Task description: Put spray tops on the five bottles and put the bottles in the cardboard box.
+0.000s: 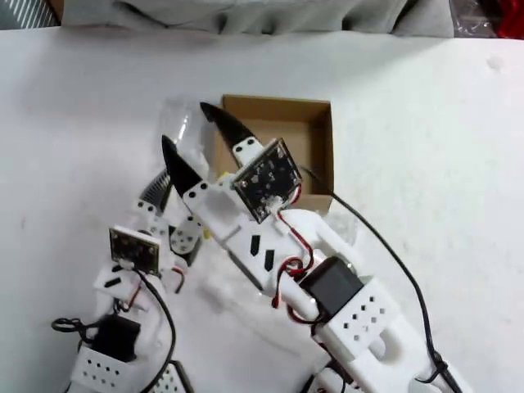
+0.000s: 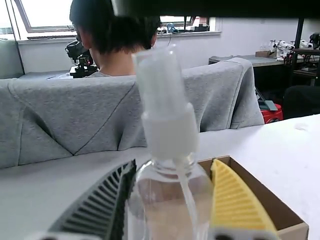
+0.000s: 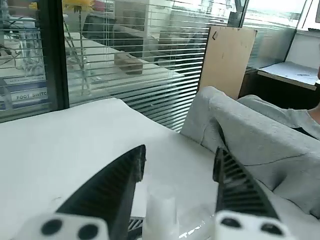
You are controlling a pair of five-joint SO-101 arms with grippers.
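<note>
A clear bottle (image 2: pixel 167 200) with a white spray top (image 2: pixel 167 115) stands upright, and my left gripper (image 2: pixel 167 210) is shut on its shoulders with one dark ribbed finger and one yellow finger. The cardboard box (image 2: pixel 260 195) lies just beyond the yellow finger. From above, the bottle (image 1: pixel 182 129) is right beside the box (image 1: pixel 278 103). My right gripper (image 1: pixel 201 146) hovers over it, open, its two black fingers spread on either side. In the right wrist view the spray top (image 3: pixel 160 210) sits low between the right gripper (image 3: pixel 180 152) fingers without touching them.
Grey cloth (image 1: pixel 246 16) lies along the table's far edge. The right arm's body covers part of the box, and its black cable (image 1: pixel 393 254) trails across the table on the right. The white table (image 1: pixel 434 147) stretches bare to the right and the far left.
</note>
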